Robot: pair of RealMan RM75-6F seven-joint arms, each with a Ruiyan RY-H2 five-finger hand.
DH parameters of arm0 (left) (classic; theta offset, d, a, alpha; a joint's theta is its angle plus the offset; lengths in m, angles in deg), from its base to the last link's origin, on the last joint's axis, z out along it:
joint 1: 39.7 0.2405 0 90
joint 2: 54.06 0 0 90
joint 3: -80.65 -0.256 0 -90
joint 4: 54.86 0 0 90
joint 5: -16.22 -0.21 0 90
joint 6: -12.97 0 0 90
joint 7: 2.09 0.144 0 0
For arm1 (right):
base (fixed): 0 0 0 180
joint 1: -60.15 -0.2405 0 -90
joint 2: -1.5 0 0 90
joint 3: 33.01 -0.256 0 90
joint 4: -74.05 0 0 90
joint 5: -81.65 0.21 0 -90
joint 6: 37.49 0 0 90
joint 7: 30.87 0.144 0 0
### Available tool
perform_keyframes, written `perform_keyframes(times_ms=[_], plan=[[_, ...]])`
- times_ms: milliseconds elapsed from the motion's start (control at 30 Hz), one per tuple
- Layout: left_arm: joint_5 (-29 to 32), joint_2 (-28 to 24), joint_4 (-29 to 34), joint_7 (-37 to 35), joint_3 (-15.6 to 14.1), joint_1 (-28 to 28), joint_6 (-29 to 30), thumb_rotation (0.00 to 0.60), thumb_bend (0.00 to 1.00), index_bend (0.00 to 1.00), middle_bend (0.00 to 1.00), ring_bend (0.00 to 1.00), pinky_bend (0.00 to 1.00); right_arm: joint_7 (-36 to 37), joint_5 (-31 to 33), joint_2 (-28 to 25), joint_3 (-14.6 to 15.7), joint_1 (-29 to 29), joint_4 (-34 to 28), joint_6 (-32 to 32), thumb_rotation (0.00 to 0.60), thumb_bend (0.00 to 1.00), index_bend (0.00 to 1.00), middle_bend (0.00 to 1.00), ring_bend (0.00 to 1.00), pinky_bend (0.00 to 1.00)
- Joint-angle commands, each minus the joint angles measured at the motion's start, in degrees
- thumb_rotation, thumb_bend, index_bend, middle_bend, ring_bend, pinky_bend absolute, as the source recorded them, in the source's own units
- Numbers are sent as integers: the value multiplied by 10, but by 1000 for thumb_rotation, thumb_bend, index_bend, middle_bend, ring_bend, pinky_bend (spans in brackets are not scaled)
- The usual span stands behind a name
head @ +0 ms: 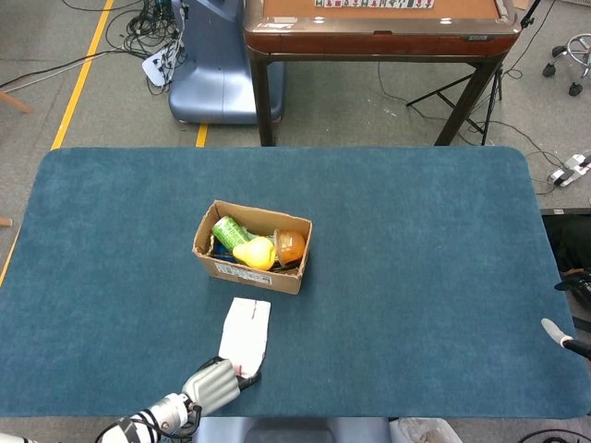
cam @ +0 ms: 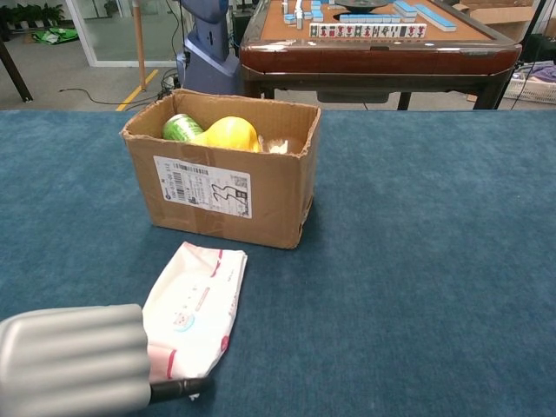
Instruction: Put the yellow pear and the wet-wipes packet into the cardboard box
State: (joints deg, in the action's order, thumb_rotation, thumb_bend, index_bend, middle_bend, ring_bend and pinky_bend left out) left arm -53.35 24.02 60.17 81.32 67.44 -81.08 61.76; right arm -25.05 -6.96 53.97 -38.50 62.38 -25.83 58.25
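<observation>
Where it lies, wet-wipes packet [cam: 194, 304] white, pink-trimmed

One box [head: 251, 249], one pear [head: 254, 253], one packet [head: 246, 334], perhaps two hands.

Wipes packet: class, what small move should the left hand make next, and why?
Probably drag it left. The left hand already grips the packet's near end, the pear sits in the box, and the packet lies on the table just short of it.

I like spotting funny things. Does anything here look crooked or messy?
A little. The wet-wipes packet lies slanted on the table outside the cardboard box, its near end under the left hand. The yellow pear already sits in the box.
</observation>
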Motion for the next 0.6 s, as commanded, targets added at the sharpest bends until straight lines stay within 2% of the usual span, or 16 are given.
perform_keyframes(times_ms=[33,333,600], plan=[[11,-11,8,7,-9,-1,18,600,348,0,853,692,870,0,0,0,0,0,0,0,600,33,431,355,229,246],[30,-46,18,1,-23,7,74,600,348,3,853,692,869,-6,1,2,0,-2,0,-5,600,33,431,355,229,247],[61,-61,5,-16,-19,15,114,600,348,5,851,692,870,-9,2,4,0,-2,0,-7,600,33,431,355,229,246]])
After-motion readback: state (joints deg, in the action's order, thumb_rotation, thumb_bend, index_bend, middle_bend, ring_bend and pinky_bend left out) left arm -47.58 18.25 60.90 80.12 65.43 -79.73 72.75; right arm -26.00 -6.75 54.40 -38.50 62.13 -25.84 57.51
